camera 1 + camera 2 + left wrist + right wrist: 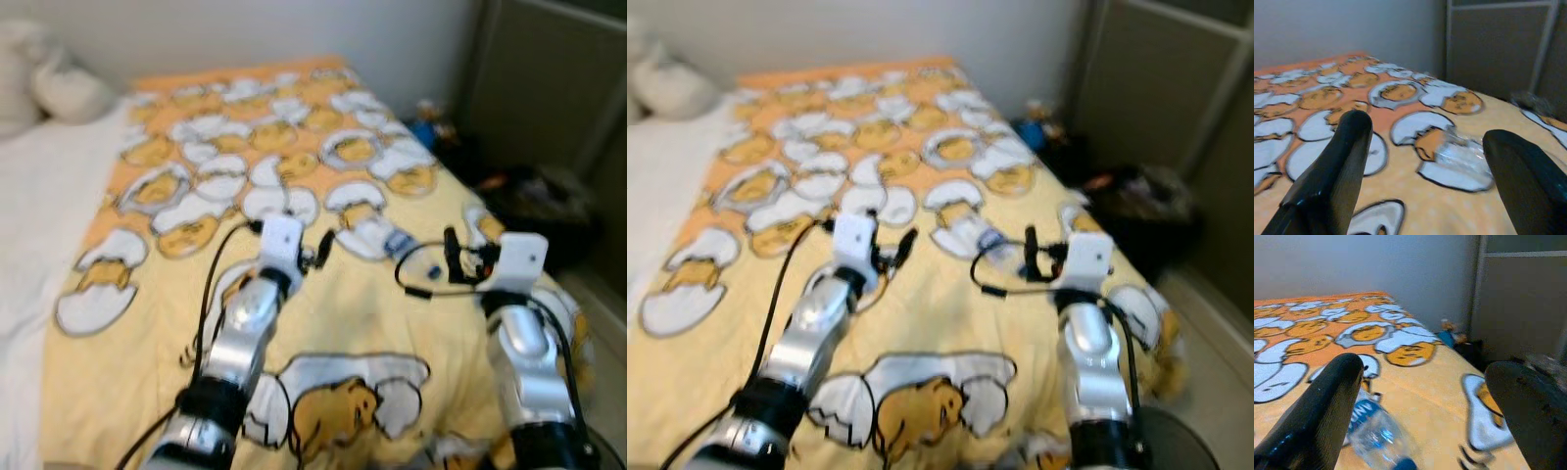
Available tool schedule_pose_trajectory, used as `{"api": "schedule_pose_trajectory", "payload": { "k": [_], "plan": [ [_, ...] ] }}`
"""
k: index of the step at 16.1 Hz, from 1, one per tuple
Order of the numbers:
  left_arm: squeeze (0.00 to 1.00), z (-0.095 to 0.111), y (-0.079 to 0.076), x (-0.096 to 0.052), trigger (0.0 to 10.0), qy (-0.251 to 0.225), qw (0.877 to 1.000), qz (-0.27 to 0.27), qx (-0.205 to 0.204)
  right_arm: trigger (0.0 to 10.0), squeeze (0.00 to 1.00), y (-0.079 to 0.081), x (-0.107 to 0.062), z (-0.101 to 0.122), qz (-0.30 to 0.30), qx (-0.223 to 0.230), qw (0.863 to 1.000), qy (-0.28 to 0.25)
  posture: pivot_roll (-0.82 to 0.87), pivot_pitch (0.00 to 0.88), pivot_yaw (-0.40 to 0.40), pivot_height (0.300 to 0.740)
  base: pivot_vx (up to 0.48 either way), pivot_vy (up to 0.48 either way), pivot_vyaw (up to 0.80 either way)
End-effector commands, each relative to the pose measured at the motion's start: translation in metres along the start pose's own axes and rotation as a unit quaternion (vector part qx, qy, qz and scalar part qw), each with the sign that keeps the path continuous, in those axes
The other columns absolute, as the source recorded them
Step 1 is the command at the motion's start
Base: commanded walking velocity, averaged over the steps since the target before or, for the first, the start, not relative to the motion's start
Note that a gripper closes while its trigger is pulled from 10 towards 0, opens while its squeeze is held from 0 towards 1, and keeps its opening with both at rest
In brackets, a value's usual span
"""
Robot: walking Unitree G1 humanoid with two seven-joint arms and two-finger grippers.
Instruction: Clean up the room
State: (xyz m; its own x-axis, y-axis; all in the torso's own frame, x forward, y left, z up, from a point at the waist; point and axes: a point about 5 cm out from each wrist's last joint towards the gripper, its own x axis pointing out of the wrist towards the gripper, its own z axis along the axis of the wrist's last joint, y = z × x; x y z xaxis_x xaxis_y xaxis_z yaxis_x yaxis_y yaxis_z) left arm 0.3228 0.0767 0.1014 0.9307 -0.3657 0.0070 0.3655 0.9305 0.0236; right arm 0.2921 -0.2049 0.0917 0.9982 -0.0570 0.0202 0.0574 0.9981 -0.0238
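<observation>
Judging from how things lie, the tidying has barely begun; nothing is in hand. Nearest, two grippers hover over the bed (118,392): the left gripper (1425,161) and the right gripper (1425,396), each with fingers spread apart and empty. Just beyond, between them, lies one clear plastic bottle (1376,433) on its side on the egg-print cover, still to be picked up; farther right, dark clutter (534,201) sits on the floor; at the far left, one pale pillow (44,83).
</observation>
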Motion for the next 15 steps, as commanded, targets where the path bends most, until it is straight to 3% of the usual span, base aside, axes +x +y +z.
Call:
{"api": "schedule_pose_trajectory", "payload": {
  "k": [1,5,9,12,15],
  "plan": [
    [0.0,-0.002,0.012,-0.004,10.0,0.004,1.0,0.019,0.004,10.0,0.0,0.007,0.001,0.001,0.008,0.01,1.0,-0.004,-0.15,0.0,0.057,0.74,0.0,0.0,0.0],
    [0.0,-0.001,0.015,-0.005,10.0,-0.002,1.0,0.024,-0.009,10.0,0.0,0.008,0.0,0.001,0.006,0.01,1.0,-0.005,-0.15,0.0,0.06,0.74,0.0,-0.313,0.0],
    [0.0,-0.004,0.019,-0.007,10.0,0.009,0.999,0.037,-0.017,10.0,0.0,0.007,0.0,0.002,0.003,0.008,1.0,-0.004,-0.15,0.004,0.06,0.74,0.281,-0.385,0.0],
    [0.0,-0.005,0.027,-0.009,10.0,0.009,0.998,0.065,-0.022,10.0,0.0,0.005,0.01,0.009,0.002,0.005,1.0,-0.009,-0.14,0.024,0.063,0.74,0.0,0.0,0.0],
    [0.0,-0.004,0.027,-0.01,10.0,0.006,0.998,0.059,-0.017,10.0,0.0,0.001,0.008,0.01,-0.007,0.003,1.0,-0.012,-0.14,0.027,0.066,0.74,0.0,0.0,0.0]
  ]
}}
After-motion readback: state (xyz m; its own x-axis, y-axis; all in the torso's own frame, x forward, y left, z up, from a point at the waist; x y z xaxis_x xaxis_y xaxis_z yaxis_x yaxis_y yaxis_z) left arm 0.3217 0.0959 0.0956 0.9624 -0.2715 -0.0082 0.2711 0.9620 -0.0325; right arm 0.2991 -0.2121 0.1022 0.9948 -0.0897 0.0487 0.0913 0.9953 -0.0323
